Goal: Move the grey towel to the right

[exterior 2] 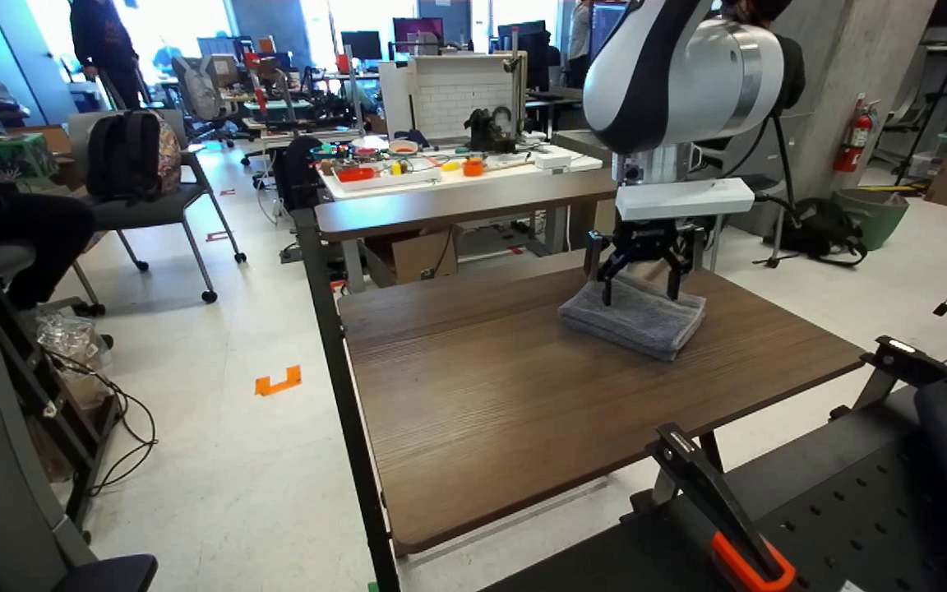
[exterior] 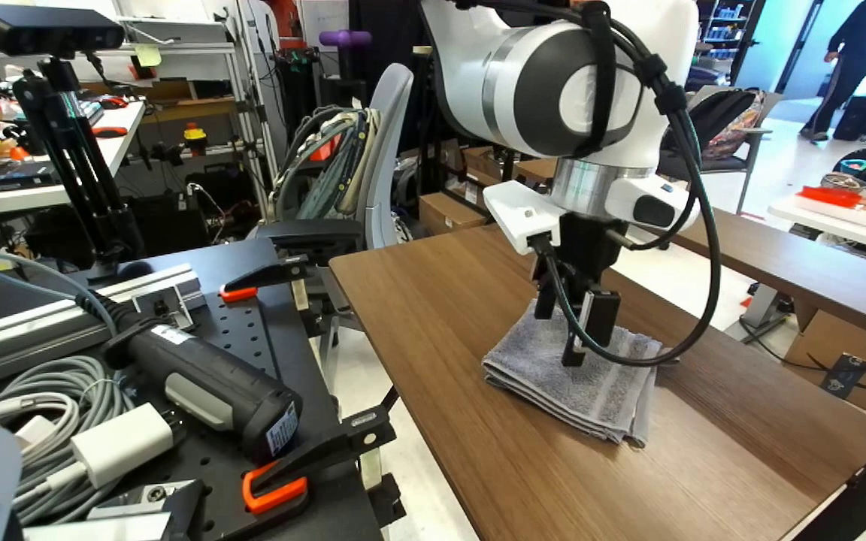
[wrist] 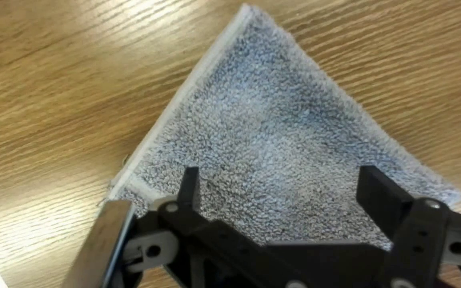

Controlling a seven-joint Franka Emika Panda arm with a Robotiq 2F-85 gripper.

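The grey towel [exterior: 598,402] lies folded in several layers on the brown wooden table [exterior: 433,323]. It also shows in an exterior view [exterior 2: 634,329] and fills the middle of the wrist view [wrist: 262,104], one corner toward the top. My gripper [exterior: 559,336] points down over the towel, as it also does in an exterior view [exterior 2: 640,298]. In the wrist view the gripper [wrist: 279,172] has its two fingers wide apart with towel surface between them and nothing pinched. The fingertips are at or just above the cloth; I cannot tell whether they touch it.
A black pegboard bench [exterior: 237,330] with orange-tipped clamps [exterior: 275,488], a dark handheld tool [exterior: 207,383] and coiled cables stands beside the table. A black upright post [exterior 2: 342,395] stands at a table end. Another brown tabletop [exterior 2: 457,201] stands behind. A cable [exterior: 711,285] loops from the arm.
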